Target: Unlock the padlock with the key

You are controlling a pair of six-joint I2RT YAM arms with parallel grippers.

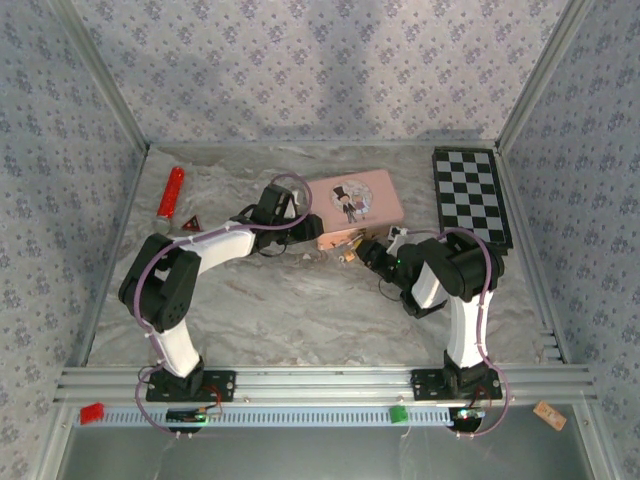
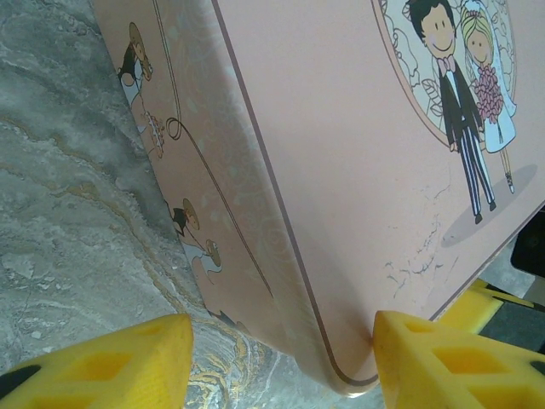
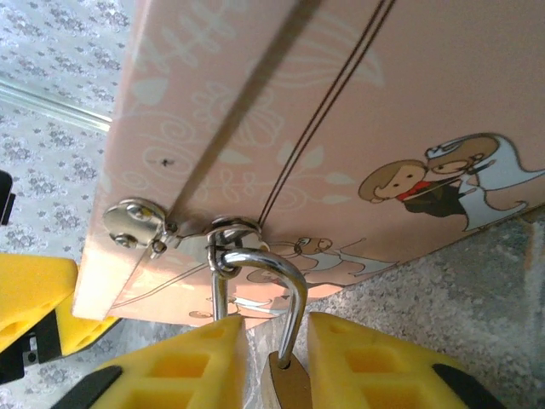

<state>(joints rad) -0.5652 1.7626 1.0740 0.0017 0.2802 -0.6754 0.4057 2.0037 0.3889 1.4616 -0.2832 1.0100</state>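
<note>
Slippage is judged the main risk. The padlock (image 3: 289,385) is hung by its shackle from the hasp (image 3: 140,223) on the side wall of the pink box (image 3: 383,102), and its brass body is loose at the partly open fingers of the right pincer (image 3: 274,328). The left pincer (image 2: 281,332) is spread wide with nothing held, and a box corner is set between its fingers. If the lock is pulled or twisted, the unclamped box could be dragged across the desk (image 1: 300,320), and the small body, once pinched, could be lost from the grip.
</note>
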